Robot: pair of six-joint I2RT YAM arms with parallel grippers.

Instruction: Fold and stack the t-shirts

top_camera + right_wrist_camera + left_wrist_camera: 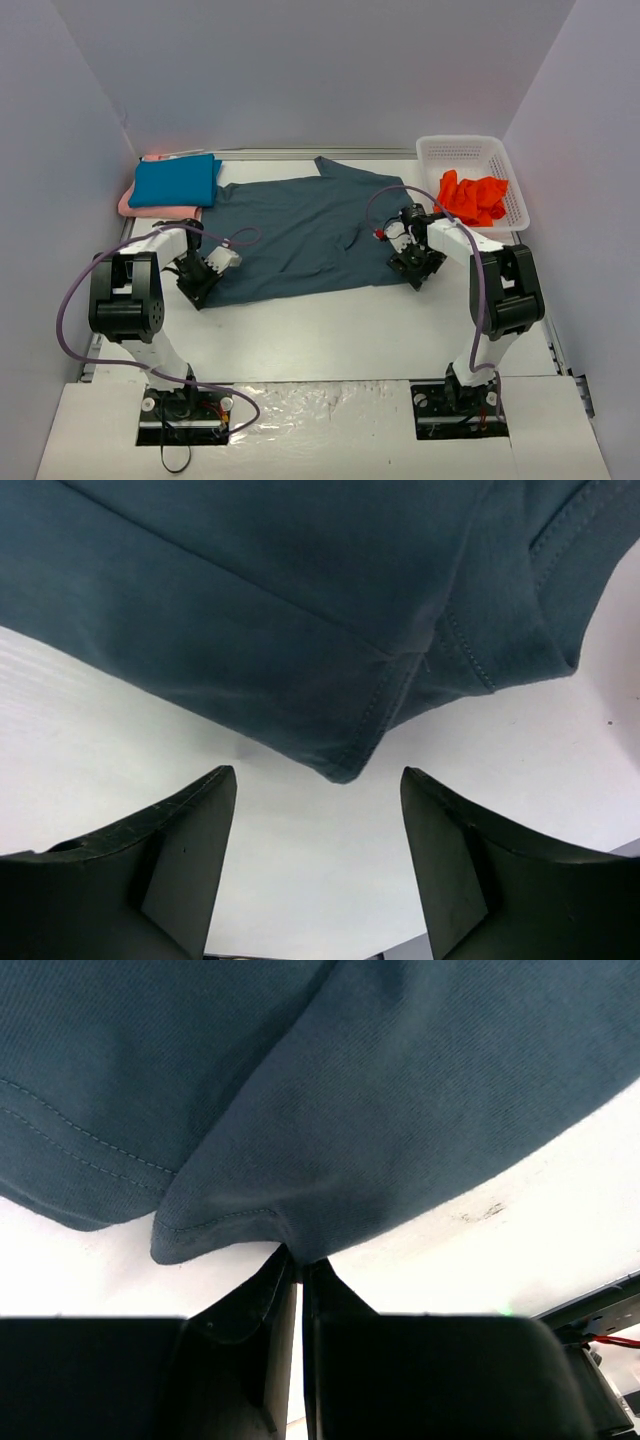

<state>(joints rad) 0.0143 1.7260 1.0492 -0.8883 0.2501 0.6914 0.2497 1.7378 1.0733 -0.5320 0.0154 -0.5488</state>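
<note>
Slate-grey t-shirt (300, 235) lies flat on the bench (330, 330) left of the basket (430, 150), its near left corner pinched by the left gripper (298, 1260), the right gripper (318, 780) spread at the basket-side corner, seemingly readying a fold.

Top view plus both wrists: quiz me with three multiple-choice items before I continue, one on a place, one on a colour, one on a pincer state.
1. Where is the orange-red shirt? A) in the white basket B) spread flat at centre C) folded at far left
2. What colour is the folded shirt on the pink shirt? A) teal B) yellow C) black
3. The left pincer is: A) wide open B) shut on the slate shirt's edge C) out of view
1 A: orange cloth lies inside it. 2 A: teal tops pink, far left. 3 B: fingers meet on cloth.
</note>
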